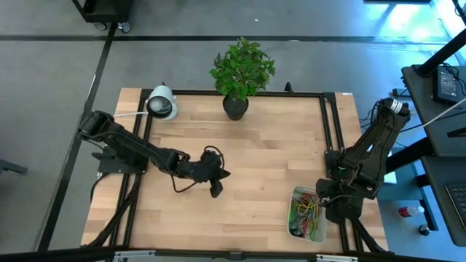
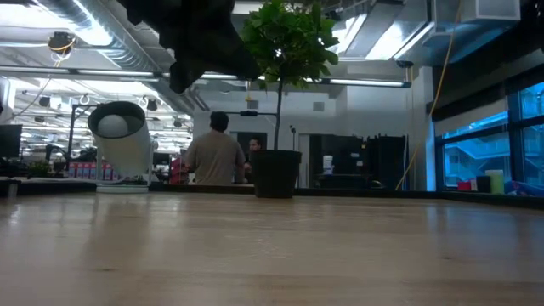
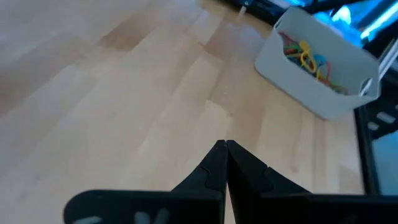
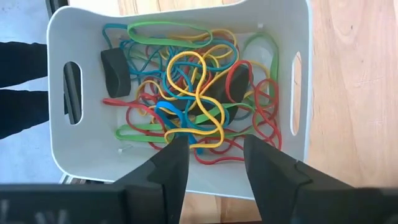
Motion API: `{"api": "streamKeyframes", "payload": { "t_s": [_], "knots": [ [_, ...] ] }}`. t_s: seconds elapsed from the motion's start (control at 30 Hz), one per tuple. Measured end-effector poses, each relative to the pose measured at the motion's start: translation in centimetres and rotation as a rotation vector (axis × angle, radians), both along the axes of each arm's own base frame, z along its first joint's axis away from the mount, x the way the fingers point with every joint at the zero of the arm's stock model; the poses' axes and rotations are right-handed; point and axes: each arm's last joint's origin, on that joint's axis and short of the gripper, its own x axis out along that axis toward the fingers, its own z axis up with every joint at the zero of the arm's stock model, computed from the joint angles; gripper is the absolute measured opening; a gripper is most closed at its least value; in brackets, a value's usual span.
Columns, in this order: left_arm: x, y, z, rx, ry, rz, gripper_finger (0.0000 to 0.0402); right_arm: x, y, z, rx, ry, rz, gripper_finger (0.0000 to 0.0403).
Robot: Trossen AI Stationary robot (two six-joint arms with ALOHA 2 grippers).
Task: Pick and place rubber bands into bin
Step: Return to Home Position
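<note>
bin (image 1: 296, 227) sits at the table's (image 1: 269, 167) front right corner, close against the right edge. all bands (image 1: 309, 211) in view lie inside it in one tangled heap of green, yellow, red and blue loops. none show on the bare wood. right gripper (image 4: 214, 158) hangs just above the bin, at its side nearest the right arm's base. its fingers (image 4: 173, 163) are spread well apart with nothing between them, and the bands (image 4: 186, 93) and bin floor show through the gap. bin (image 4: 180, 14) has a slot handle in each short wall, and two dark blocks lie among the bands. left gripper (image 1: 216, 183) is over the middle of the table, left of centre and well apart from the bin, with the arm reaching in from the left edge. its fingers (image 3: 214, 163) are pressed together tip to tip and hold nothing. that wrist view shows the bin (image 3: 298, 81) farther off with the bands (image 3: 309, 59) inside. plant (image 1: 242, 67) in a dark pot (image 1: 235, 107) stands at mid back edge. a white round device (image 1: 162, 102) is at the back left corner. low view shows a dark arm part (image 2: 200, 38) up top, the pot (image 2: 276, 172), and a person (image 2: 214, 153) in the room behind the table.
</note>
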Motion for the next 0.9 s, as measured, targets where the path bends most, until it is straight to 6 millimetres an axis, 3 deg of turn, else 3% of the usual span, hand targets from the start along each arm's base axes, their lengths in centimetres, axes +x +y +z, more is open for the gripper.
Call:
{"api": "streamKeyframes", "payload": {
  "t_s": [0.2,0.5,0.7,0.9],
  "knots": [
    [-1.4,2.4,-0.3,0.045,0.015,-0.028,0.0001,0.0,0.0,0.0,0.001,-0.001,0.000,0.0153],
    [-8.7,5.3,-0.6,0.119,-0.200,-0.032,0.0001,0.3,-0.1,0.1,-0.011,-0.062,-0.056,0.0153],
    [-12.9,6.4,-0.9,0.158,-0.297,-0.011,0.0001,2.1,-0.6,0.5,0.004,-0.170,-0.179,0.0153],
    [-15.9,7.0,-1.8,0.211,-0.386,-0.040,0.0001,3.9,-1.8,0.6,0.012,-0.197,-0.295,0.0153]
  ]
}}
